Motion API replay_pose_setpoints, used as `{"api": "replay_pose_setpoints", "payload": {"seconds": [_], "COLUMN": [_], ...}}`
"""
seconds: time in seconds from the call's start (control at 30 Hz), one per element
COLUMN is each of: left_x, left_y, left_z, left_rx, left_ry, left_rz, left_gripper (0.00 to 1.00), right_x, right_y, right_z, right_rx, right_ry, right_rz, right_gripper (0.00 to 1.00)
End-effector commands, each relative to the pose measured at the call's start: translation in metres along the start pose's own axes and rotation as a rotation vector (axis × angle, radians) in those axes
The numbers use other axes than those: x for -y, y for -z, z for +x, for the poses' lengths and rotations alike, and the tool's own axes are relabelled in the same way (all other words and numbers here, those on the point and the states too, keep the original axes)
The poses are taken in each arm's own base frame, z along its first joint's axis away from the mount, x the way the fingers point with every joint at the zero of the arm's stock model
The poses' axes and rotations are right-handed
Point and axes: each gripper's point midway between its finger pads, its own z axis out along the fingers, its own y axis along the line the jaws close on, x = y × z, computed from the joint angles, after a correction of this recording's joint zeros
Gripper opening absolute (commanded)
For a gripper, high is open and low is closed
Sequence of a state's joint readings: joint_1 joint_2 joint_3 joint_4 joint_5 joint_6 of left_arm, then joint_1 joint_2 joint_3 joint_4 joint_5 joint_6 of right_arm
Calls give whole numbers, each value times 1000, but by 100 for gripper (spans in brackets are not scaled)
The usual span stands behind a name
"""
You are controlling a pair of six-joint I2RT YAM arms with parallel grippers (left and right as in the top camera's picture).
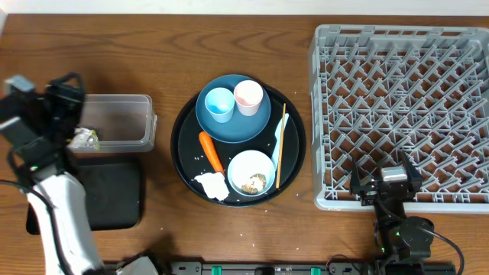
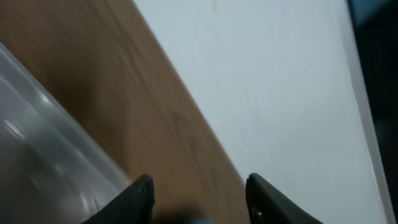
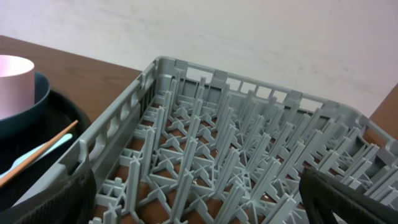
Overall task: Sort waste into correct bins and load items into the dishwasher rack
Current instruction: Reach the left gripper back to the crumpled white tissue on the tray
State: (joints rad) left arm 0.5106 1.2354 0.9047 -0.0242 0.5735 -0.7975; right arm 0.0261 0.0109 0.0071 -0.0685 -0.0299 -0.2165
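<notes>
The yellow-green crinkled wrapper (image 1: 84, 138) lies inside the clear plastic rectangular tub (image 1: 116, 98), just below and beside the left gripper (image 2: 199, 198), likely its proper bin; those jaws stand half parted, holding nothing. The right gripper (image 1: 386, 182) waits over the near rim of the grey pegged dishwasher rack (image 3: 205, 124), jaws spread wide, empty

**How my table is laid out**

I see the rack (image 1: 397, 99) filling the right side. A round tray (image 1: 186, 145) sits mid-table. The plate (image 1: 237, 126) lies on its far part, carrying the left cup (image 1: 219, 104) and right cup (image 1: 248, 97). The bowl (image 1: 250, 172) sits nearer, with the carrot (image 1: 210, 151) and tissue (image 1: 212, 185) to its left, and the spoon (image 1: 275, 149) and chopstick (image 1: 281, 137) along the right. At the left, the tub (image 1: 126, 98) holds a wrapper (image 1: 84, 138), with a flat tray (image 1: 114, 191) just nearer.
</notes>
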Motion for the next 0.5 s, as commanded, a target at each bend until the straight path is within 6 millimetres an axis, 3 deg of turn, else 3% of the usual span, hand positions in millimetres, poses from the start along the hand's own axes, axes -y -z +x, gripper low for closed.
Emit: {"api": "replay_pose_setpoints", "payload": {"seconds": [0.0, 0.17, 0.3, 0.47], "left_x": [32, 29, 3, -21], "left_y": [12, 35, 58, 73], "left_z": [36, 106, 155, 191], "left_rx": [-90, -236, -365, -456], "left_ry": [-71, -235, -370, -548], "left_rz": [43, -79, -238, -391], "left_gripper": [49, 40, 38, 38], "right_x": [2, 2, 2, 2], "right_y": [0, 0, 0, 0], "right_z": [1, 1, 1, 1], "right_rx": [-3, -3, -3, -3], "right_ry": [5, 5, 5, 5], "right_rz": [8, 9, 9, 9], "right_gripper": [99, 99, 99, 99]}}
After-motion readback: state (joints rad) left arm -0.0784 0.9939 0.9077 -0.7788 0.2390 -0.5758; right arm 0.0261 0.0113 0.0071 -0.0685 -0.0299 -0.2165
